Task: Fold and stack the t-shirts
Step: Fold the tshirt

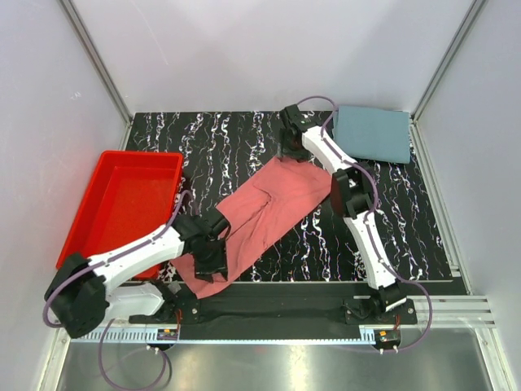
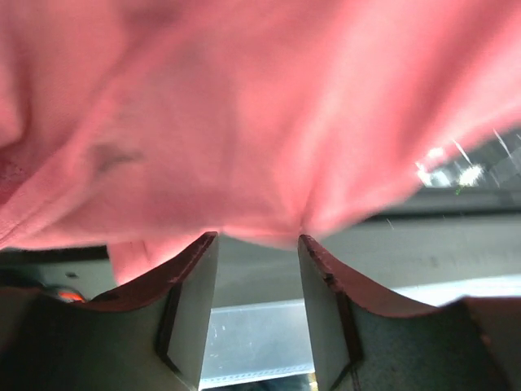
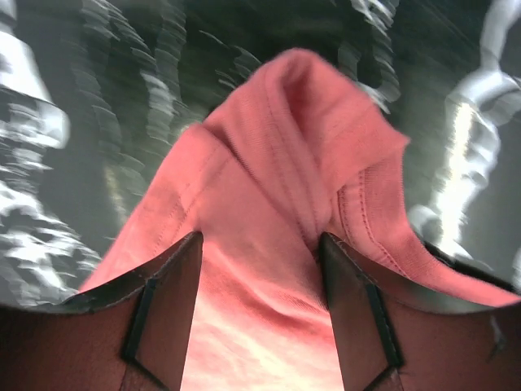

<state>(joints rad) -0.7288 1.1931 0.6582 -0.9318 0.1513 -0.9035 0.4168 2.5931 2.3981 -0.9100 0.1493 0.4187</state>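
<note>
Nearest, the left gripper (image 1: 210, 259) is over the lower corner of the salmon-pink t-shirt (image 1: 269, 208), jaws apart, with cloth at its tips. The red tray (image 1: 122, 204) lies just to the left. The shirt runs diagonally across the table (image 1: 244, 138) to the right gripper (image 1: 289, 147), whose jaws are also apart around a raised fold. Beyond the right arm, the folded grey-blue t-shirt (image 1: 372, 134) lies in the far right corner.

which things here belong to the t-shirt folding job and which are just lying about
Part of the job:
- salmon-pink t-shirt, stretched out diagonally in the middle
- grey-blue t-shirt, a neat rectangle at the far right
- left gripper and right gripper, one at each end of the pink shirt

Just lying about:
- red tray, off to the left
</note>
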